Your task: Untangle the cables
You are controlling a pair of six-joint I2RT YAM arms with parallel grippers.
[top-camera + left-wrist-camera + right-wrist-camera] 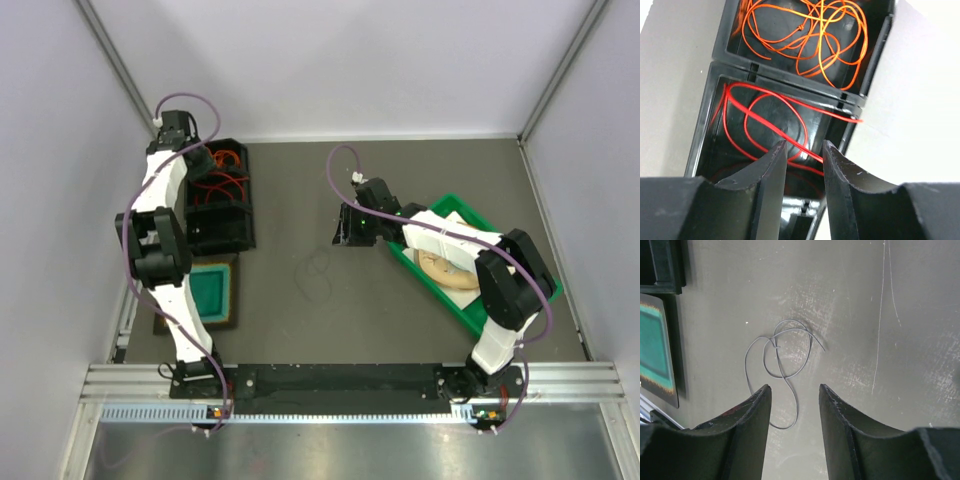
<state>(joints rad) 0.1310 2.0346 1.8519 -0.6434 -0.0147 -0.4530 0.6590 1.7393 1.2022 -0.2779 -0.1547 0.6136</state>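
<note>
L gripper (804, 145): jaws part-spread, nothing pinched, hovers over bin (785, 75). Red cable (790, 100) lies in the bin cell directly below. One strand crosses under the gap between the tips, one end pokes over the wall to the R of the hand. Orange tangle (810, 35) sits in next cell, ahead of the tips.

R gripper (794, 387): jaws apart, empty, above table (900, 390). Grey cable (775, 343) is just ahead of and below the tips: a few loose loops w/ one small knot-like crossing.

Step, prob: grab one strand. Best to drop straight down, pinch a single run away from crossings, lift slow so loops slide off, not cinch.

Cables thin, limp, smooth, round; orange ones densely overlapped. Bin hard glossy black plastic. Table matte, scuffed.
</note>
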